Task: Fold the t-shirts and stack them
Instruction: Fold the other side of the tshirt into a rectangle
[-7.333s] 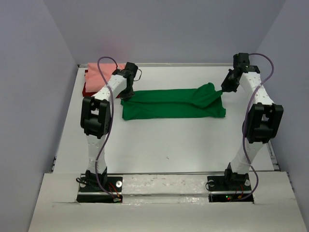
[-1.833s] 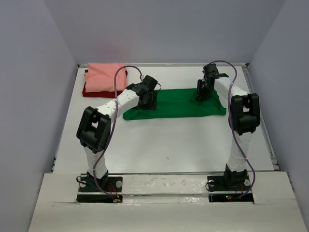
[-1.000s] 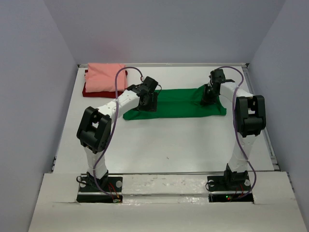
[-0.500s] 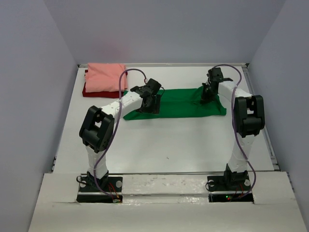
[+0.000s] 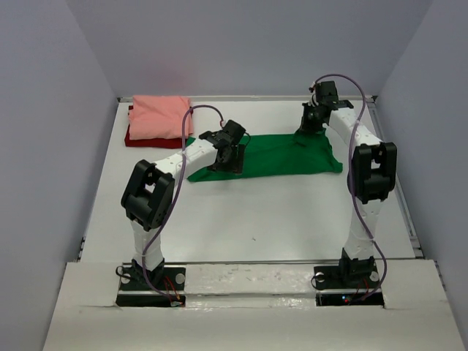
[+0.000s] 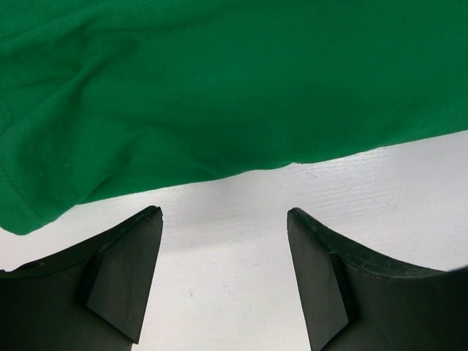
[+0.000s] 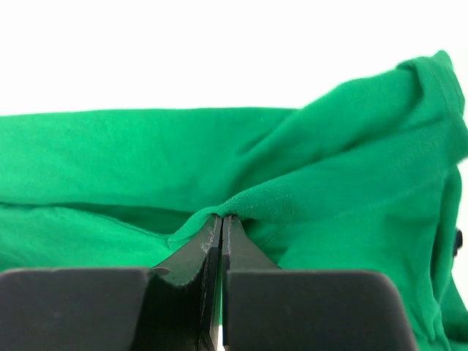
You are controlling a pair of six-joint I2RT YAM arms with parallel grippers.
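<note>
Right gripper (image 5: 303, 134) had closed in the last second. From above, it had shifted from the green t-shirt's (image 5: 281, 155) right end to its far edge, fingers holding the cloth up off the table. The shirt lay as a long band across the middle of the table (image 5: 256, 219), already folded lengthwise. The left gripper (image 5: 227, 166) had edged a little rightward along the band's near left part. The salmon pink t-shirt (image 5: 157, 117) sat folded on the dark red t-shirt (image 5: 134, 139) at the far left corner, as before.

On the left wrist camera, the left gripper (image 6: 223, 219) was still spread wide with nothing in it, fingers over bare table (image 6: 227, 292) just short of the green t-shirt's (image 6: 219, 88) near hem.

On the right wrist camera, the right gripper (image 7: 221, 219) was shut tight on a raised ridge of the green t-shirt (image 7: 329, 146), a stitched hem pinched between the tips.

One end looked secured for a crosswise fold. The left hand probably needed its own hold first.
</note>
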